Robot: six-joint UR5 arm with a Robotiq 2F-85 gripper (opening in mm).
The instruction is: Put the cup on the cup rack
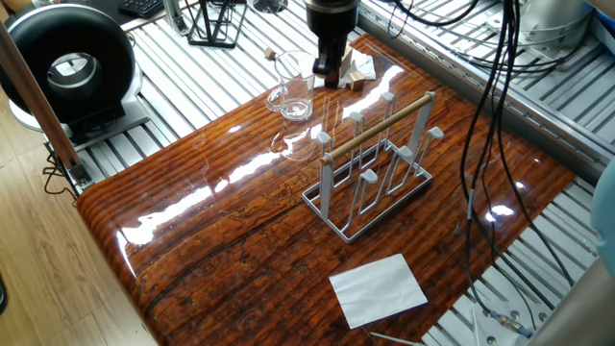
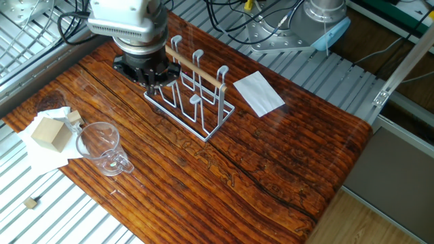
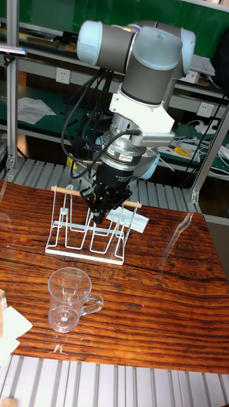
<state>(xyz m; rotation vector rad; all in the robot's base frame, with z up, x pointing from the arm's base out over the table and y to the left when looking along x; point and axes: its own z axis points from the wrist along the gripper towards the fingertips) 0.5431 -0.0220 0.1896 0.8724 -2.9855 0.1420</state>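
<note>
The clear glass cup (image 1: pixel 291 89) stands upright with its mouth up near the table's far corner, its handle (image 3: pixel 93 304) sticking out to one side. The pale wire cup rack (image 1: pixel 377 165) with a wooden rod on top stands mid-table, and nothing hangs on its pegs. My gripper (image 1: pixel 327 75) hangs above the table between cup and rack, fingers pointing down, closed and holding nothing. In the other fixed view the cup (image 2: pixel 102 146) sits well apart from the gripper (image 2: pixel 157 83), which hovers beside the rack (image 2: pixel 199 91). The tall view shows the gripper (image 3: pixel 102 215) in front of the rack (image 3: pixel 89 230), above and behind the cup (image 3: pixel 66 299).
A wooden block (image 2: pixel 47 132) rests on white paper at the table corner beside the cup. A white sheet (image 1: pixel 378 288) lies past the rack's other end. Off the table are a black wire stand (image 1: pixel 213 24) and a black round device (image 1: pixel 72 62). Cables (image 1: pixel 490 106) hang at the right.
</note>
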